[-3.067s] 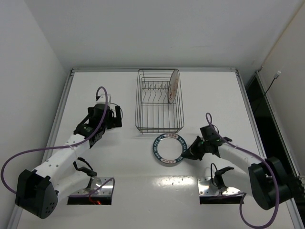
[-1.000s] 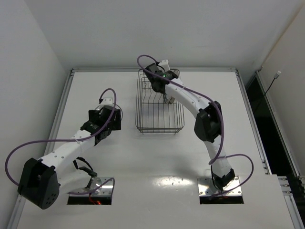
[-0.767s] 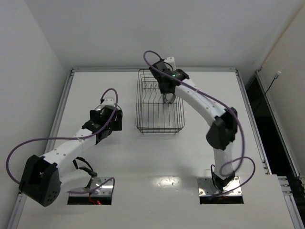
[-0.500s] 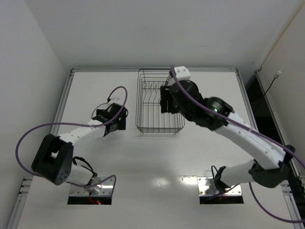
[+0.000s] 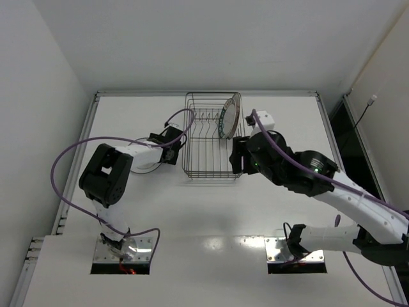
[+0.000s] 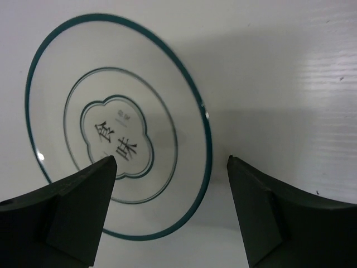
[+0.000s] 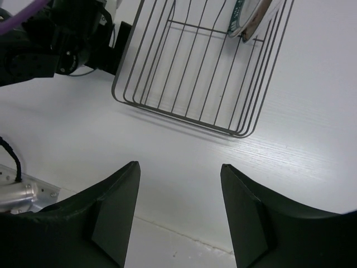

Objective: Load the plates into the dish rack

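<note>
The white table [image 5: 128,211] fills my top view, with the dish rack [image 5: 213,144] standing toward its far side. The rack lies ahead of the right gripper [image 7: 178,167], beyond its fingertips, and the left gripper [image 5: 169,137] sits just beside the rack's left wall. The plates [image 5: 229,116] stand on edge, leaning, in the rack's far right corner. That is up and to the right of my right jaws, and they are packed too close for me to separate them cleanly. My right jaws are spread wide with nothing between them, hanging over bare table short of the rack's near wall. On the left wrist camera the jaws are also apart and hold nothing. A teal-rimmed plate [image 6: 120,125] with printed characters at its centre sits ahead of them, mostly toward the left finger [image 6: 72,212]. In the top view that plate lies on the table, partly hidden under my left gripper.
</note>
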You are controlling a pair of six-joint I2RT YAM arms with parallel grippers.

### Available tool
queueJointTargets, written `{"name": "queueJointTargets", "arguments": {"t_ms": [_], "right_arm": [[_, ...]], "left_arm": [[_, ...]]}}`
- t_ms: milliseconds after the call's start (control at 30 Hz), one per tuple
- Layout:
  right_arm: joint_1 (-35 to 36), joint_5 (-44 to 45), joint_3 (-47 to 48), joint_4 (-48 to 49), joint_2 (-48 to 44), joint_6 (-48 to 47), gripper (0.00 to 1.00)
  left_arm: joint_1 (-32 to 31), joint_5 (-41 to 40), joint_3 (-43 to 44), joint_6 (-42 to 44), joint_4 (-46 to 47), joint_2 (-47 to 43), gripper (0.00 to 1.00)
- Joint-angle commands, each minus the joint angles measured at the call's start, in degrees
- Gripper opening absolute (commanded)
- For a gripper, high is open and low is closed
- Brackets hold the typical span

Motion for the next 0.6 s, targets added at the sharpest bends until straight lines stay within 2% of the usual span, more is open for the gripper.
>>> {"name": "queueJointTargets", "arguments": {"t_ms": [0, 33, 67, 133, 167, 300, 333, 567], "right_arm": [[-0.16, 3.18, 1.84, -1.43, -2.87, 1.67, 0.57], [-0.16, 3.19, 1.84, -2.21, -3.65, 1.67, 0.57], [-0.16, 3.19, 1.84, -2.92, -3.66, 2.28, 0.57], [-0.16, 3.19, 1.84, -3.8, -4.88, 2.82, 0.57], [-0.16, 3.19, 1.84, -4.59, -4.89, 3.51, 0.57], [-0.16, 3.71, 0.61, -6.0, -6.82, 4.57, 0.57], [-0.16, 3.71, 0.61, -6.7, -7.69, 5.27, 0.57], [-0.16, 3.71, -1.14, -10.3, -10.52, 8.09, 0.57]], "left_arm": [[-0.48, 0.36, 1.53, 1.68, -0.89, 2.64, 0.74], [-0.48, 0.37, 2.23, 1.68, -0.9, 3.52, 0.71], [-0.48, 0.37, 2.93, 1.07, -1.86, 4.22, 0.6], [-0.48, 1.07, 2.94, 0.54, -2.39, 5.37, 0.49], [-0.48, 1.59, 3.46, 0.54, -2.39, 6.24, 0.38], [0.05, 1.08, 5.57, -0.61, -4.67, 9.23, 0.04], [0.05, 1.07, 6.62, -0.61, -5.29, 9.85, 0.0], [0.05, -2.87, 10.31, -0.6, -8.28, 5.73, 0.0]]}}
